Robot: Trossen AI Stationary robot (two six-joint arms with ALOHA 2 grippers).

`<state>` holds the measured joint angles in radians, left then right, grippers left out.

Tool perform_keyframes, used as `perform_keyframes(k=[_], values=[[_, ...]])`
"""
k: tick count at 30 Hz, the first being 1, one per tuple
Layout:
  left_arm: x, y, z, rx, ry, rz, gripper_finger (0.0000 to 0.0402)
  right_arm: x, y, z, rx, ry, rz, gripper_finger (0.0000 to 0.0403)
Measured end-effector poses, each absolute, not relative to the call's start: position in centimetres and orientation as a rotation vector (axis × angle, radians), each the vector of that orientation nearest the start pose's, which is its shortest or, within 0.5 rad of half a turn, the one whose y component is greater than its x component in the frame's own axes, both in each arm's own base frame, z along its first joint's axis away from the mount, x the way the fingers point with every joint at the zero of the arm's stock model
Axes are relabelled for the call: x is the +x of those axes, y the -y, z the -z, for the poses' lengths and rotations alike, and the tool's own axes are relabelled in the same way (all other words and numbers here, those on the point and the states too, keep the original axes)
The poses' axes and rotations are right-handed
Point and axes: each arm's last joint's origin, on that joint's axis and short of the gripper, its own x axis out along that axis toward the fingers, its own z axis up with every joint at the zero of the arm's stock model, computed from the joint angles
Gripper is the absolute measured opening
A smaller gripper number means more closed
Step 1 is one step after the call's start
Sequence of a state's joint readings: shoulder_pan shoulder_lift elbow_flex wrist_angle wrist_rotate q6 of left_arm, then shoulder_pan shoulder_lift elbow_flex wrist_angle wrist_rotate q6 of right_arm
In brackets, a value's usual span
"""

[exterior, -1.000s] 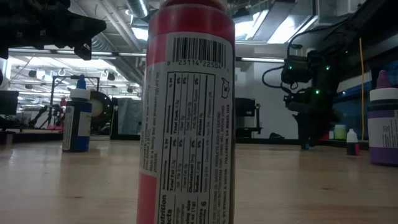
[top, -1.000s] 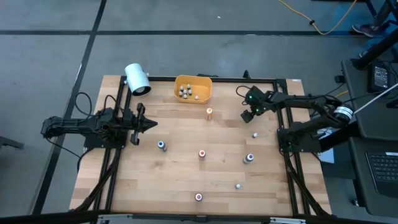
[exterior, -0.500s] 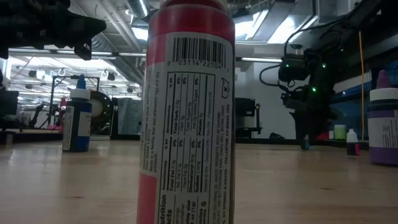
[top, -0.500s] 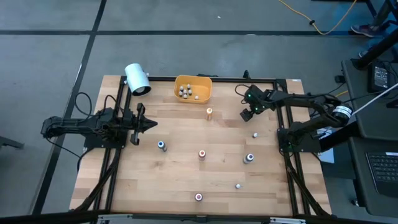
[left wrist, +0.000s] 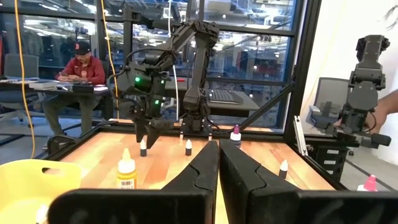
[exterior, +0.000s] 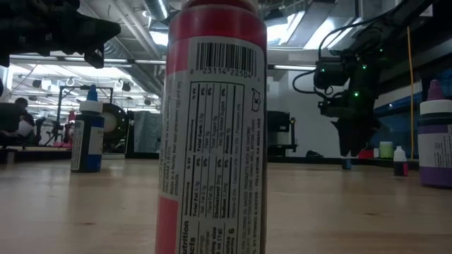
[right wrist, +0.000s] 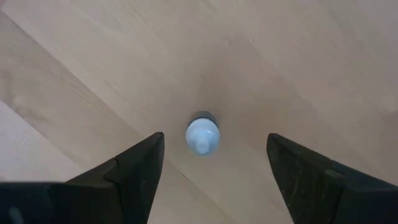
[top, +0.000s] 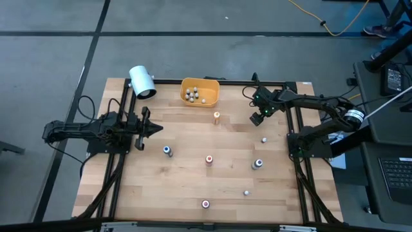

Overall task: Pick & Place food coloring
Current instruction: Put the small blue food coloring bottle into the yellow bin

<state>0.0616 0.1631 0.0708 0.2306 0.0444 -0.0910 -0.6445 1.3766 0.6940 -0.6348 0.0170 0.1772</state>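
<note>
Wooden table (top: 193, 187): right gripper (right wrist: 211, 163) wide open over a probably blue-capped bottle (right wrist: 203, 136); off-centre descent could topple it

**Setting: robotics lab or workshop**

You're working in an open industrial hall: exposed ceiling ducts (exterior: 296, 21), concrete floor (top: 58, 58) with taped lines, a black-framed wooden table (top: 193, 180), glass partitions (left wrist: 261, 56), another robot arm (left wrist: 364, 81), and a person (left wrist: 78, 68) seated at a desk.
</note>
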Motion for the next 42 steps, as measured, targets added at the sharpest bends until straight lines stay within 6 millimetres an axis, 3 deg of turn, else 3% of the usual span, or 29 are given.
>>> perform_keyframes(k=[5,18,35,42], values=[[10.5,-0.5,-19.7,-0.083,0.139,-0.011,0.0012,17.7,13.3,-16.1,0.560,-1.226,0.677,0.0275],[10.5,-0.5,-19.7,-0.083,0.139,-0.011,0.0013,17.7,13.3,-16.1,0.560,-1.227,0.674,0.0167],[10.5,-0.5,-19.7,-0.083,0.139,-0.011,0.0011,17.8,13.3,-16.1,0.568,-1.219,0.625,0.0073],[10.5,-0.5,-19.7,-0.083,0.139,-0.010,0.0010,18.7,13.9,-18.1,0.546,-1.198,0.589,0.0059]])
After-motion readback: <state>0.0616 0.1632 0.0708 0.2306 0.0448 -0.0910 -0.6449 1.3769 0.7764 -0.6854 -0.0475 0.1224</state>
